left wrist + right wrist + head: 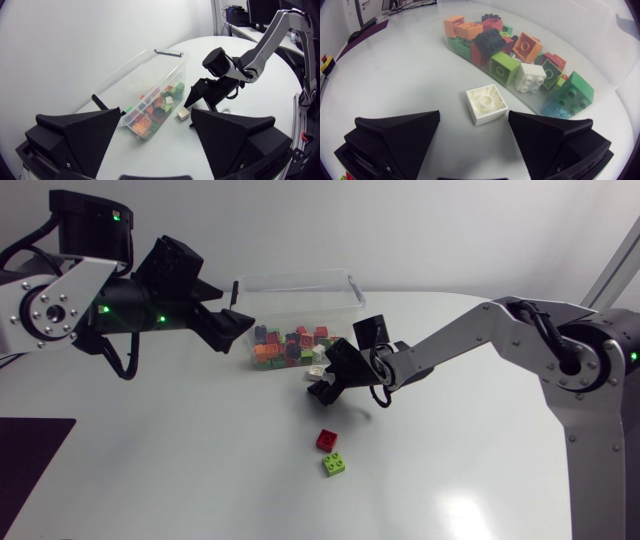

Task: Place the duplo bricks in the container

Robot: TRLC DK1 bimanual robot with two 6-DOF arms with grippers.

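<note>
- Pickup is the step in hand: your right claw (330, 375) is down at the surface with its fingers apart, nothing held, right beside a white brick (486, 103).
- That white brick lies hollow side up on the surface (200, 460), just beside the near wall of the container (300, 277) but outside it. In the right wrist view it sits between the two fingers and touches neither. It is turned a little askew to them.
- Your next move, as I judge it, is to twist the wrist so the fingers face two flat sides, move forward along the surface until the brick is between them, and close. The container wall is close on the far side, so keep the far finger off it.
- Once you grip the brick, you need only a short lift over the rim and a release. The container already holds a heap of mixed bricks.
- Your left claw (238, 330) is also spread and empty. It hovers at the container's left end, apart from the right arm.
- Farther out, a red brick (326, 440) and a green brick (335, 465) wait close together on the surface, well short of the container. By my count, three bricks remain.
</note>
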